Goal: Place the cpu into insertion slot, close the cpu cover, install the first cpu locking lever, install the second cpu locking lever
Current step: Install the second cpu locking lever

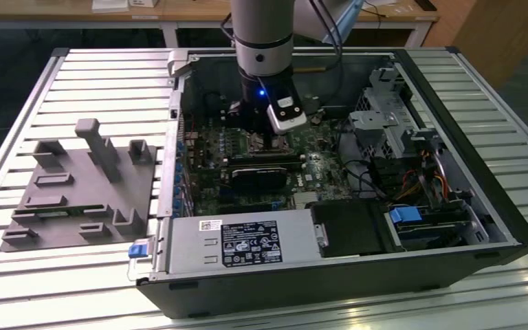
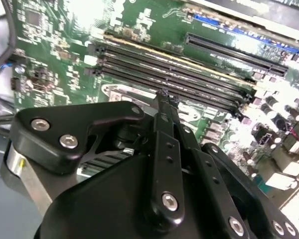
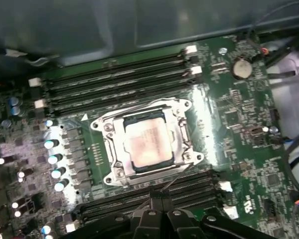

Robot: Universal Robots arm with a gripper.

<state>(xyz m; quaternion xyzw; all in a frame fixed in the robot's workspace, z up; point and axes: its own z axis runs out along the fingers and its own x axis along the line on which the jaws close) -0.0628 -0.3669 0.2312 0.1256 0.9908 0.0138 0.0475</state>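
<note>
In the first wrist view the cpu (image 3: 147,143) lies flat in the insertion slot, its silver top showing through the window of the cpu cover (image 3: 183,133). The cover lies down over the slot, hiding the pin field. A thin wire lever (image 3: 139,107) runs along the cover's edge on the memory-slot side. My gripper (image 3: 157,195) is shut, its narrow black tips together just off the cover's opposite edge, over the board. The second wrist view shows the same gripper (image 2: 164,95) with fingers pressed together above the green board. In the exterior view the gripper (image 1: 256,130) hangs inside the open computer case.
Long black memory slots (image 3: 119,79) flank the socket on two sides. A dark block (image 1: 259,175) sits just in front of it. The power supply (image 1: 236,244), drive cage (image 1: 388,124) and cables (image 1: 420,182) crowd the case. A grey fixture plate (image 1: 80,185) lies at the exterior view's left.
</note>
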